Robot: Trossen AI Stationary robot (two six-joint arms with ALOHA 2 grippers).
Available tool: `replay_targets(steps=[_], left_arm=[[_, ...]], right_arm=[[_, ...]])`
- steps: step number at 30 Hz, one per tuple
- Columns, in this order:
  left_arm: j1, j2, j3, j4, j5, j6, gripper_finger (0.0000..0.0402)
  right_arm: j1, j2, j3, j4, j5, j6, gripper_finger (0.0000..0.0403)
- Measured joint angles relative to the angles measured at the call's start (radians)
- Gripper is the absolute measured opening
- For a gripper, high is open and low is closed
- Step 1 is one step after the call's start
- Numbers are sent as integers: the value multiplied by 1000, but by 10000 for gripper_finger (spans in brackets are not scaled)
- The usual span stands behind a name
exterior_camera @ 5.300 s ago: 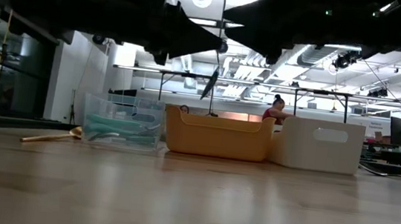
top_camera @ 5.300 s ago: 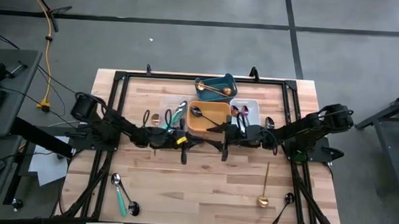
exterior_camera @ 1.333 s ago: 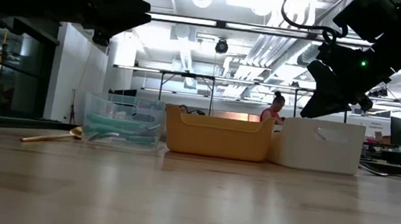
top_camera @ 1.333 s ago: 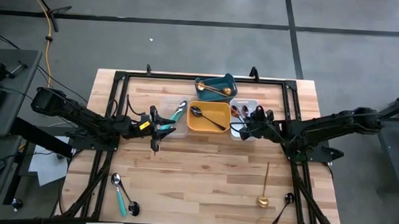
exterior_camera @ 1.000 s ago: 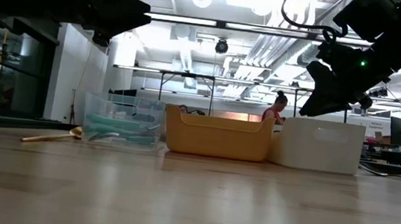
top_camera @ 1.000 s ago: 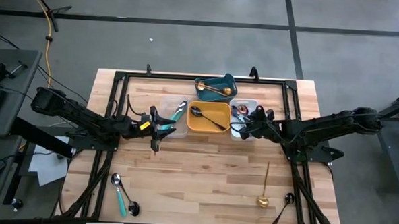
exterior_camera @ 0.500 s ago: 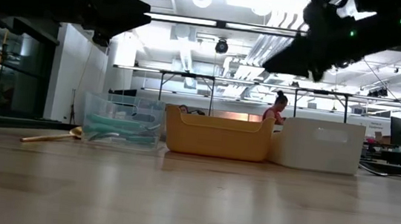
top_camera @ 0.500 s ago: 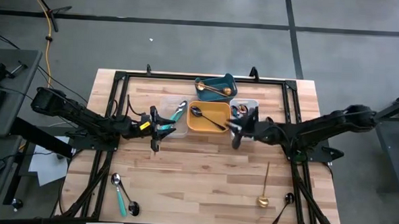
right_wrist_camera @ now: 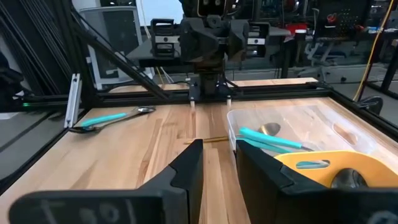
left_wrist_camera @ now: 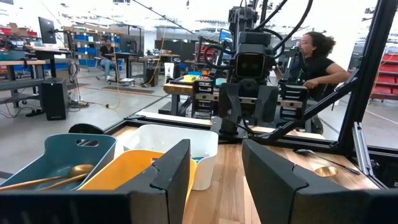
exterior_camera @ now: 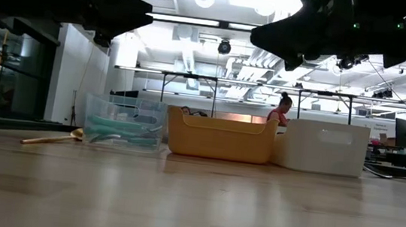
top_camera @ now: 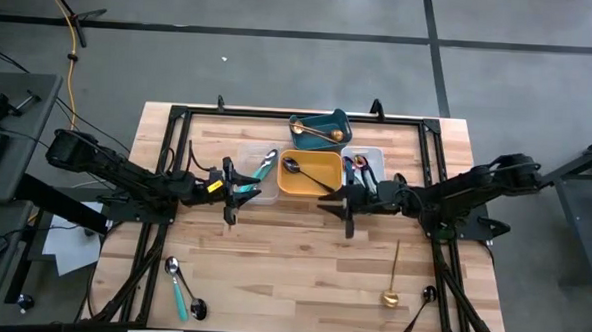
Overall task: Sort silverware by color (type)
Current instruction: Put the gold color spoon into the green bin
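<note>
Two robot arms pause over a wooden tabletop (top_camera: 302,256) mid-sort. The right gripper (top_camera: 348,203), fingers slightly apart and empty, hangs just below the yellow tray (top_camera: 311,174) at frame centre; the left gripper (top_camera: 245,192), fingers apart with nothing between them, sits at the clear tray (top_camera: 259,174) to the left.

Silverware is split between trays and bare wood. A black spoon (top_camera: 303,171) lies in the yellow tray, two gold spoons (top_camera: 317,133) in the teal tray (top_camera: 319,128) at upper centre, and dark and pinkish pieces in the white tray (top_camera: 363,164). Unsorted are a gold spoon (top_camera: 392,280) and a black spoon (top_camera: 418,308) at lower right, and a teal-handled spoon (top_camera: 178,289) beside a dark spoon (top_camera: 197,307) at lower left.

The likely risk: the grippers face each other closely across the middle, and a reach by either toward the centre could bring them into collision; the slim, flat spoons may also slip from a pinch.

A second earlier the right gripper was over the white tray; it has since swung left and lower in the frame, while the left arm has not moved.
</note>
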Motion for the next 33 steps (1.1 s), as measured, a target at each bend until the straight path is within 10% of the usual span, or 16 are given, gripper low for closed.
replay_targets(steps=[33], left_arm=[[0, 0, 0, 0, 0, 1, 140]], right_arm=[[0, 0, 0, 0, -2, 34, 89]])
